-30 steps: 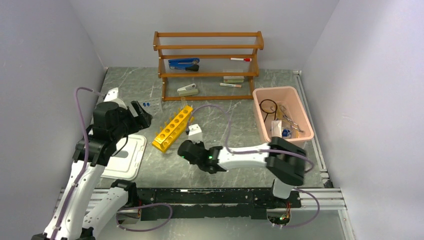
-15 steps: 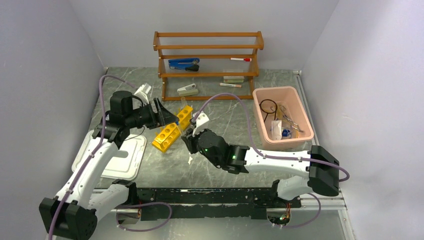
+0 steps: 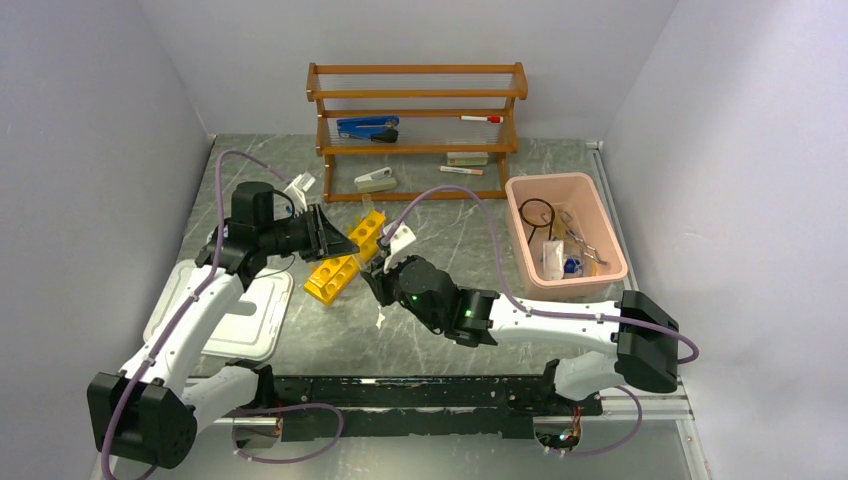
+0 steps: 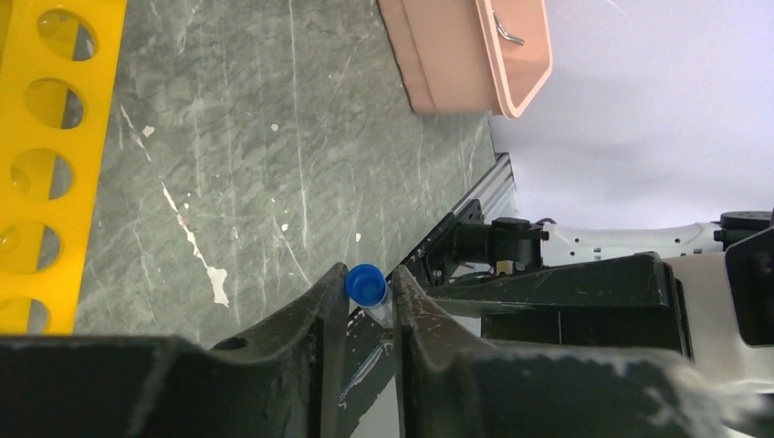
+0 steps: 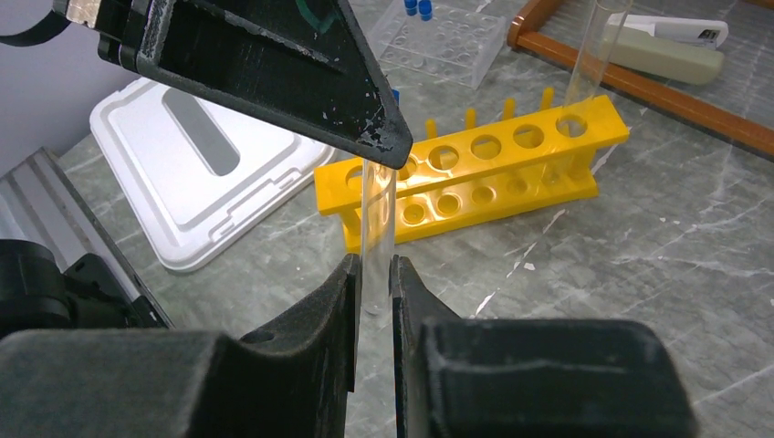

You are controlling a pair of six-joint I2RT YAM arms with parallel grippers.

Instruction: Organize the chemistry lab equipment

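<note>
From above: hovering tip to tip just beside the yellow holed test-tube rack (image 3: 335, 275), with the left gripper (image 3: 345, 240) over the right gripper (image 3: 375, 275), and hiding whatever is between them, too thin to make out here. From the left wrist: clamping the left fingers (image 4: 301, 338) on a blue-capped clear tube (image 4: 368, 285) just below its cap, holding it above the table and apart from the rack, and catching a corner of the pink plastic bin (image 4: 447, 64) beyond. From the right wrist: clenching the right fingers (image 5: 329, 310) round the lower part of that same tube, under the left gripper's black tip, and showing what the overhead view is blurring: a second clear tube (image 5: 598, 55) standing upright in the rack's end hole, a clear holed tray (image 5: 447, 41) with blue caps, a flat white plastic lid (image 5: 196, 173). Working over a grey marbled table (image 3: 470, 215), inside plain pale walls (image 3: 100, 120) on three sides, in front of a wooden shelf rack (image 3: 415, 110) at the back.
</note>
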